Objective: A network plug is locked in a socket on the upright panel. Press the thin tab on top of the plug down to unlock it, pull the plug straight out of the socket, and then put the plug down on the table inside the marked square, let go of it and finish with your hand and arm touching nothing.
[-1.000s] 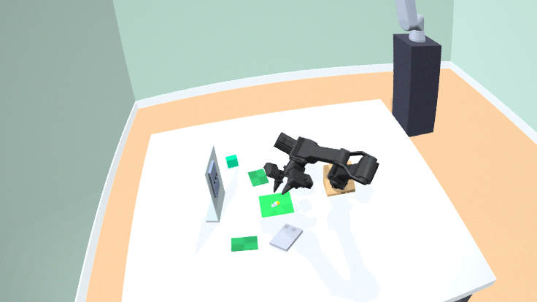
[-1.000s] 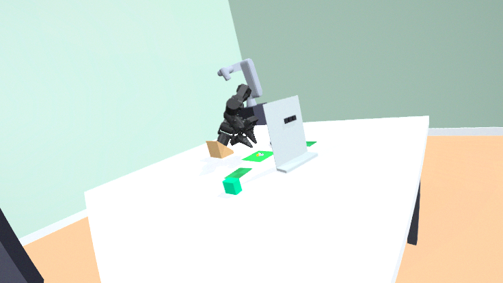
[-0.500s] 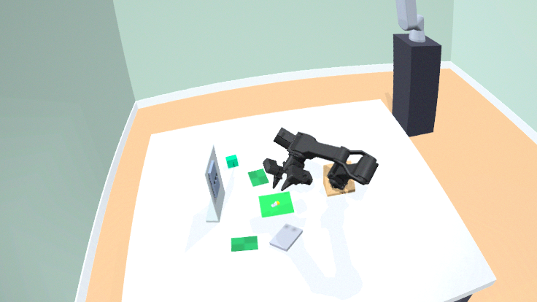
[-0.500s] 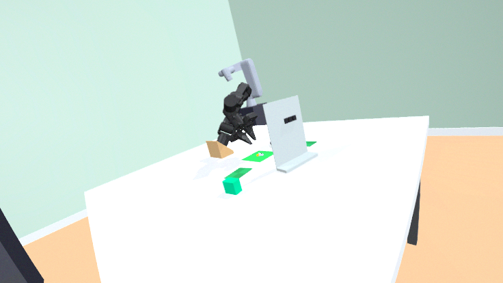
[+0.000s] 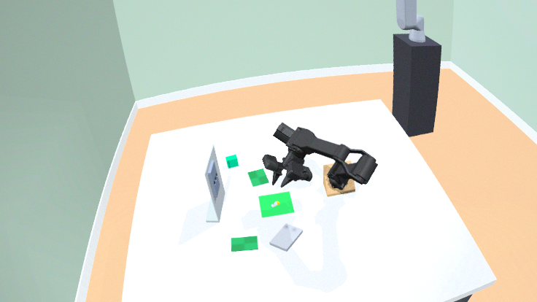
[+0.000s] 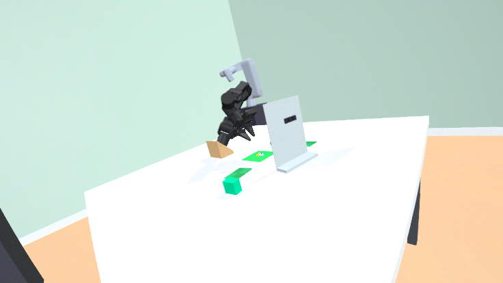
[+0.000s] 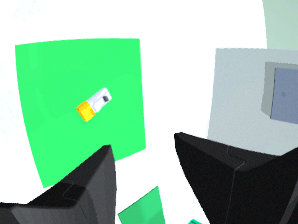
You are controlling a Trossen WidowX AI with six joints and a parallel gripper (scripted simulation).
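Note:
The plug (image 5: 276, 204) (image 6: 260, 154) (image 7: 94, 104), white with a yellow end, lies on the bright green marked square (image 5: 266, 211) (image 6: 250, 158) (image 7: 50, 65), well inside its edges. My gripper (image 5: 278, 184) (image 6: 251, 137) (image 7: 144, 147) is open and empty. It hangs above the table near the square, apart from the plug and touching nothing. The upright panel (image 5: 209, 187) (image 6: 285, 140) (image 7: 235, 100) stands beyond the square. Its blue-grey socket block (image 5: 212, 179) (image 7: 287, 95) faces the arm, and no plug shows in it.
A teal cube (image 5: 232, 161) (image 6: 232, 186) stands near the panel. Darker green patches (image 5: 258, 177) (image 5: 244, 244) (image 6: 238, 173) lie on either side of the square. A grey flat plate (image 5: 285, 238) with small bumps lies near the square. A second, pale arm (image 5: 406, 14) (image 6: 252, 77) stands on a dark pedestal off the table.

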